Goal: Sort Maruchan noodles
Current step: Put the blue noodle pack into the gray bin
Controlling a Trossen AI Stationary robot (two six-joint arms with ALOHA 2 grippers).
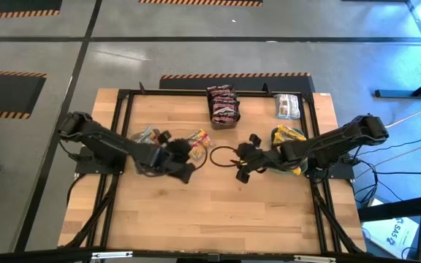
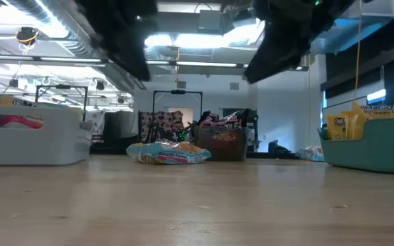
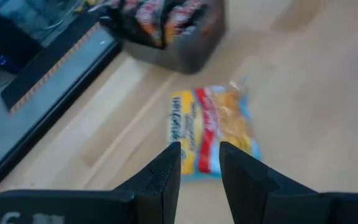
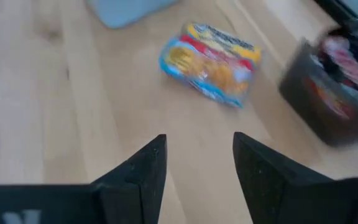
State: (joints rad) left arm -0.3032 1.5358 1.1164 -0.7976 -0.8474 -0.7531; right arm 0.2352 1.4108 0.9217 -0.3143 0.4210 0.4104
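One Maruchan noodle packet [image 1: 199, 139], yellow with blue and red, lies flat on the wooden table near its middle. It also shows in the left wrist view [image 3: 213, 127], the right wrist view [image 4: 211, 62] and the low view [image 2: 169, 153]. My left gripper [image 1: 187, 155] hovers just left of and nearer than the packet, open by a narrow gap [image 3: 199, 165] and empty. My right gripper [image 1: 241, 158] hovers to the packet's right, open [image 4: 199, 162] and empty. More packets sit in bins.
A dark bin [image 1: 223, 107] of red packets stands at the far middle. A silver-white packet [image 1: 287, 106] lies at the far right, and a bin with yellow packets [image 1: 286, 135] is under my right arm. A pale bin [image 1: 145, 136] is under my left arm. A dark cable loop [image 1: 221, 155] lies between the grippers.
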